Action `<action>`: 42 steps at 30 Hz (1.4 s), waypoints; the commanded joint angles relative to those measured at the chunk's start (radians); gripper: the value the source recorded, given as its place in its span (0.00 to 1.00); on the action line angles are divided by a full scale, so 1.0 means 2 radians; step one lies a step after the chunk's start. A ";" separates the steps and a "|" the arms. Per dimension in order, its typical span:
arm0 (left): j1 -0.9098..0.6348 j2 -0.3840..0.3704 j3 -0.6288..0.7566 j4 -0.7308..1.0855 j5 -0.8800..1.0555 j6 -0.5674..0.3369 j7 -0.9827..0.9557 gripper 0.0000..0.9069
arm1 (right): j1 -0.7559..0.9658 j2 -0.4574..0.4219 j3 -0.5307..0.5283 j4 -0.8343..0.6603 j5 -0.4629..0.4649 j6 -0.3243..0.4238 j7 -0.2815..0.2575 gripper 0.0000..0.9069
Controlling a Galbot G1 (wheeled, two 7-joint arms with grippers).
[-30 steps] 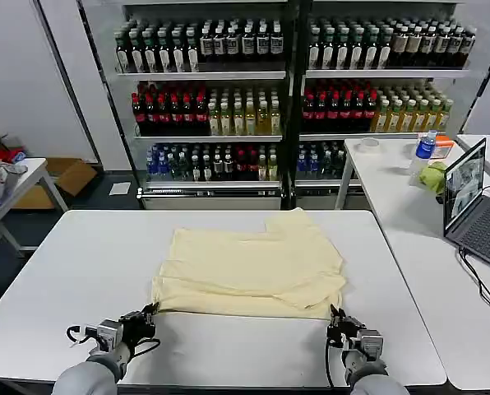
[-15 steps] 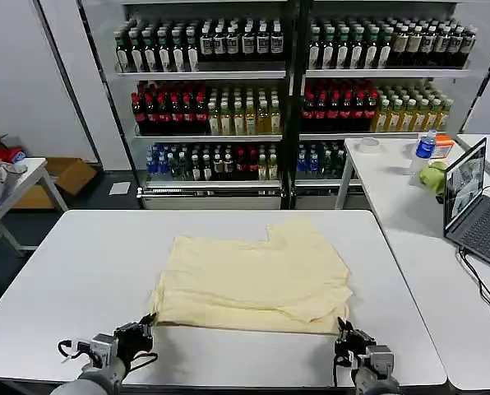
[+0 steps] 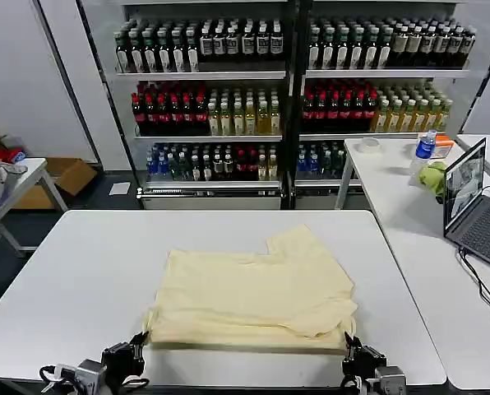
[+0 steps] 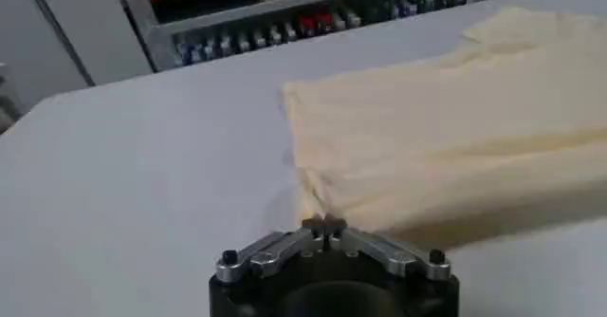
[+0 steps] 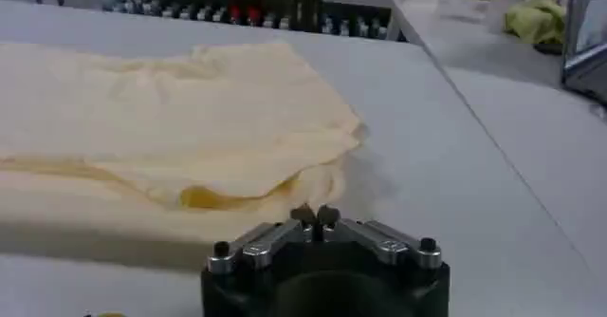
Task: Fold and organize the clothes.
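— On the white bench (image 3: 80,263), what lies there?
— A pale yellow T-shirt (image 3: 253,292), soft and matte, folded over itself into a rough rectangle with rumpled layers, one sleeve flap sticking out toward the drink shelves (image 3: 286,90).
— Where are the grippers?
— Both at the near hem. The left gripper (image 3: 138,347) sits at the shirt's left near corner, its metal fingers (image 4: 313,226) pressed together on the fabric edge. The right gripper (image 3: 352,352) is at the right near corner, fingers (image 5: 303,217) closed tip to tip; whether cloth is pinched there, I can't tell.
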 commanded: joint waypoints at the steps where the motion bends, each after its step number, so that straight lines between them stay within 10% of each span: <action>1: 0.051 -0.002 -0.012 -0.021 0.014 0.006 0.003 0.01 | -0.023 -0.002 -0.005 0.013 -0.022 0.000 0.000 0.19; 2: 0.052 -0.001 -0.013 -0.021 0.014 0.009 0.004 0.03 | -0.023 -0.002 -0.006 0.014 -0.023 0.000 0.002 0.73; 3: 0.051 -0.001 -0.013 -0.022 0.015 0.010 0.004 0.12 | -0.022 -0.002 -0.005 0.016 -0.022 0.000 0.004 0.98; 5: 0.048 0.001 -0.013 -0.023 0.016 0.010 0.004 0.99 | -0.018 -0.003 -0.003 0.021 -0.022 0.000 0.006 1.00; 17: -0.032 0.023 -0.037 -0.020 -0.026 -0.001 -0.013 1.00 | 0.029 -0.018 0.031 0.041 0.010 0.011 0.021 1.00; 42: -0.420 0.028 0.184 0.239 -0.107 0.021 -0.029 1.00 | 0.470 -0.027 -0.117 -0.317 0.136 -0.001 0.072 1.00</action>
